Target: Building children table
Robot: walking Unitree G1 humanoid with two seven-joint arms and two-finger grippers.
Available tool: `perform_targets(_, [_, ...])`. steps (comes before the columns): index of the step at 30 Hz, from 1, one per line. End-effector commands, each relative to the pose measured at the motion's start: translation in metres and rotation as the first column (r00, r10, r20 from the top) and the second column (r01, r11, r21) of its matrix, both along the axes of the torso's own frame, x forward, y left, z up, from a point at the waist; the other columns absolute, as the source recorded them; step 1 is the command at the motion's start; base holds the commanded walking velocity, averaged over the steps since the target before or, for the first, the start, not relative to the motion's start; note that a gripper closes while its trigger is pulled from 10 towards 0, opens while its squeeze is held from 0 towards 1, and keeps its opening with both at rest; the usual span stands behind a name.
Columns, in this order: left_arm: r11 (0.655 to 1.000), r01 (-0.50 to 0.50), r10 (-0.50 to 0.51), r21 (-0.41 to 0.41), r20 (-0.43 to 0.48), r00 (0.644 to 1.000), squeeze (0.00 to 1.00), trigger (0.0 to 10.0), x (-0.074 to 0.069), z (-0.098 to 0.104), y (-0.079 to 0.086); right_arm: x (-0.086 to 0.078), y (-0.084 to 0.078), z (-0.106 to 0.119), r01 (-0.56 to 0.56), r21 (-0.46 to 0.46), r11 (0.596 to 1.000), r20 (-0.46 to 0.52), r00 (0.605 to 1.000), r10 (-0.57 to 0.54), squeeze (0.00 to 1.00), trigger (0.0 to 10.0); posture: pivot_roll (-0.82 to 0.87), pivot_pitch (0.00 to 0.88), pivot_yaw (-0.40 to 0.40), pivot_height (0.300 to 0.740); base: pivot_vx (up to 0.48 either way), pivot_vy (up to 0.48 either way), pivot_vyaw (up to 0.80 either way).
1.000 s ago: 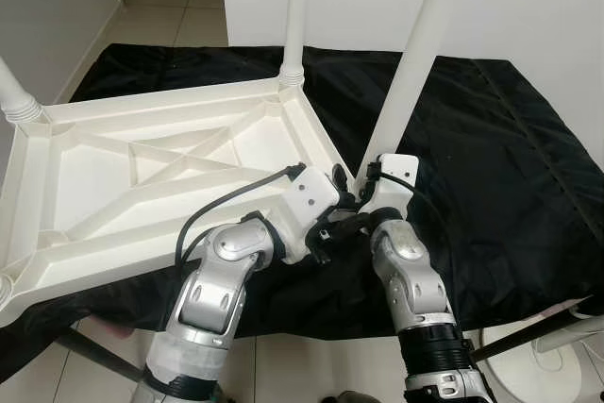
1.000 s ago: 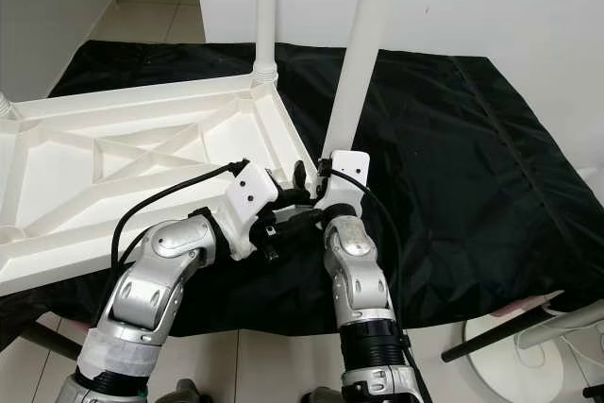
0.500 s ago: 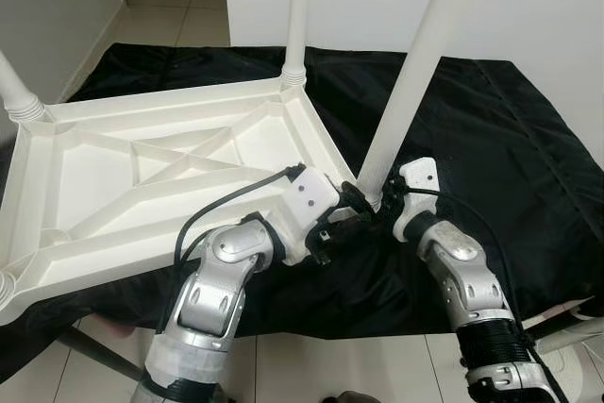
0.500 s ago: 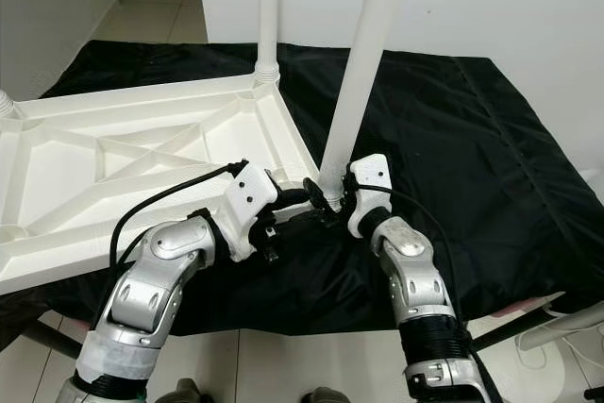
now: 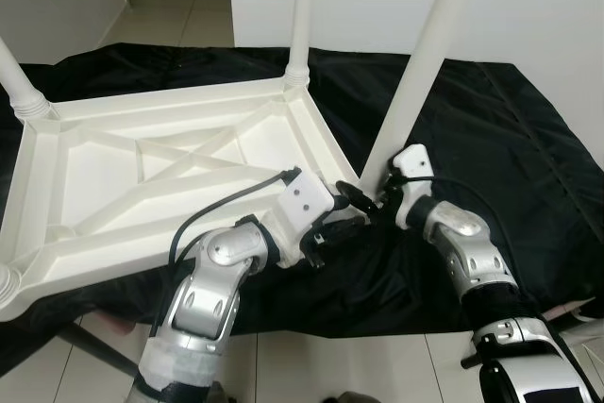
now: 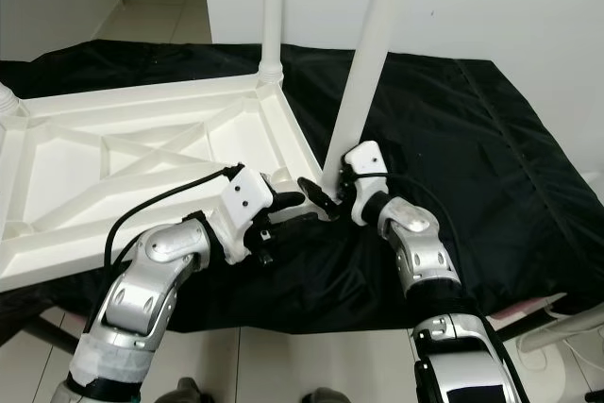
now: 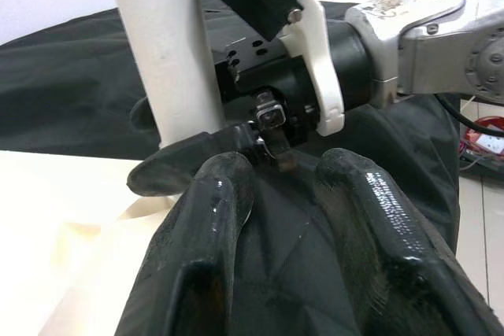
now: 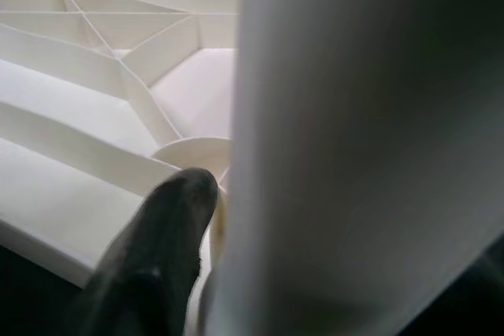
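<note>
A: Which step is this?

B: By my reading, fitting a leg; the white tabletop [image 5: 142, 172] lies upside down on a black sheet [image 5: 510, 139], ribs facing up; one leg [image 5: 300, 16] stands upright at the far right corner, another leg [image 5: 14, 77] at the far left corner, and a third leg [image 5: 420, 63] leans at the near right corner, its foot at the socket there.

A: Who has that third one?

B: The right hand [image 5: 376, 197] is at its base; in the right wrist view one black finger [image 8: 153, 249] lies against the white tube just above the round socket [image 8: 193, 151]; the other finger is hidden behind the tube, so I take it as pinching the leg from both sides, though that is a judgement.

A: And the left hand?

B: The left hand [image 5: 342, 214] reaches in from the near side with the elbow bent, fingertips close to the same corner; in its wrist view the two fingers [image 7: 213, 218] are spread with only black cloth between them, grasping nothing.

A: What does the next move call for?

B: Probably bringing the leaning leg upright over its socket and pressing or twisting it home; the tilt looks like the risk, since a slanted leg may jam; the left hand could steady the tabletop's corner.
</note>
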State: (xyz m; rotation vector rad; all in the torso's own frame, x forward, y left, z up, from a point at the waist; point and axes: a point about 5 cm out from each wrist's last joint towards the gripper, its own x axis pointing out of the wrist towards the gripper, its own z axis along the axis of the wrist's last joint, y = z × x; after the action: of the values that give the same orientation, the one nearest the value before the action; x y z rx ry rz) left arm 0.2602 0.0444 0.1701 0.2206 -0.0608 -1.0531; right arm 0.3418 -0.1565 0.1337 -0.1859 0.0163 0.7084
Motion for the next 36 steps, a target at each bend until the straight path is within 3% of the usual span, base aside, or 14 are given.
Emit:
perform_targets(1, [0.995, -0.099, 0.099, -0.018, 0.028, 0.995, 0.0, 10.0, 0.003, 0.003, 0.0, 0.002, 0.0, -0.002, -0.005, -0.03, 1.0, -0.009, 1.0, 0.005, 0.0, 0.7, -0.01, 0.0, -0.041, 0.74, 0.0, 0.0, 0.0])
perform_targets(2, [0.995, -0.102, 0.102, -0.017, 0.029, 0.994, 0.0, 10.0, 0.003, 0.003, 0.001, 0.002, 0.001, -0.004, -0.007, -0.034, 0.999, -0.014, 1.0, 0.007, 0.0, 0.0, -0.01, 0.0, -0.041, 0.74, 0.0, 0.0, 0.0])
perform_targets(11, [0.993, -0.116, 0.116, -0.016, 0.033, 0.993, 0.0, 10.0, 0.004, 0.004, 0.004, 0.002, 0.001, -0.011, -0.02, -0.033, 0.999, -0.029, 0.999, 0.019, 0.0, 0.0, 0.0, 0.0, -0.041, 0.74, 0.0, 0.0, 0.0])
perform_targets(12, [0.993, -0.118, 0.118, -0.016, 0.033, 0.992, 0.0, 10.0, 0.004, 0.004, 0.004, 0.002, 0.0, -0.012, 0.001, -0.023, 1.0, -0.027, 1.0, -0.001, 0.0, 10.0, 0.0, 0.0, -0.041, 0.74, 0.0, 0.0, 0.0])
perform_targets(21, [0.991, -0.129, 0.13, -0.018, 0.031, 0.991, 0.0, 10.0, 0.006, 0.005, 0.005, 0.004, -0.001, -0.013, 0.175, 0.032, 0.984, -0.042, 0.984, -0.174, 0.0, 10.0, -0.01, 0.001, -0.038, 0.74, 0.0, 0.0, 0.0])
perform_targets(24, [0.992, -0.129, 0.129, -0.018, 0.026, 0.991, 0.0, 10.0, 0.005, 0.004, 0.004, 0.0, 0.009, -0.019, 0.321, 0.072, 0.944, -0.086, 0.945, -0.315, 0.0, 10.0, -0.02, 0.007, -0.03, 0.74, 0.0, 0.0, 0.0])
perform_targets(28, [0.992, -0.127, 0.127, -0.018, 0.024, 0.992, 0.0, 10.0, 0.005, 0.004, 0.004, -0.004, 0.016, -0.02, 0.393, 0.092, 0.915, -0.106, 0.918, -0.383, 0.0, 10.0, -0.02, 0.008, -0.027, 0.74, 0.0, 0.0, 0.0])
perform_targets(31, [0.993, -0.121, 0.121, -0.016, 0.022, 0.992, 0.0, 10.0, 0.005, 0.004, 0.003, -0.014, 0.032, -0.026, 0.594, 0.104, 0.798, -0.151, 0.802, -0.578, 0.0, 10.0, -0.03, 0.013, -0.023, 0.74, 0.0, 0.0, 0.0])
perform_targets(32, [0.993, -0.121, 0.121, -0.016, 0.022, 0.992, 0.0, 10.0, 0.005, 0.004, 0.003, -0.014, 0.032, -0.026, 0.594, 0.104, 0.798, -0.151, 0.802, -0.578, 0.0, 10.0, -0.03, 0.013, -0.023, 0.74, 0.0, 0.0, 0.0])
perform_targets(34, [0.993, -0.118, 0.118, -0.016, 0.021, 0.993, 0.0, 10.0, 0.006, 0.004, 0.003, -0.021, 0.04, -0.027, 0.681, 0.129, 0.721, -0.163, 0.732, -0.662, 0.0, 10.0, -0.03, 0.013, -0.024, 0.74, 0.0, 0.0, 0.0])
perform_targets(36, [0.993, -0.116, 0.117, -0.016, 0.021, 0.993, 0.0, 10.0, 0.006, 0.004, 0.002, -0.023, 0.045, -0.026, 0.701, 0.142, 0.699, -0.177, 0.713, -0.679, 0.0, 10.0, -0.03, 0.013, -0.024, 0.74, 0.0, 0.0, 0.0])
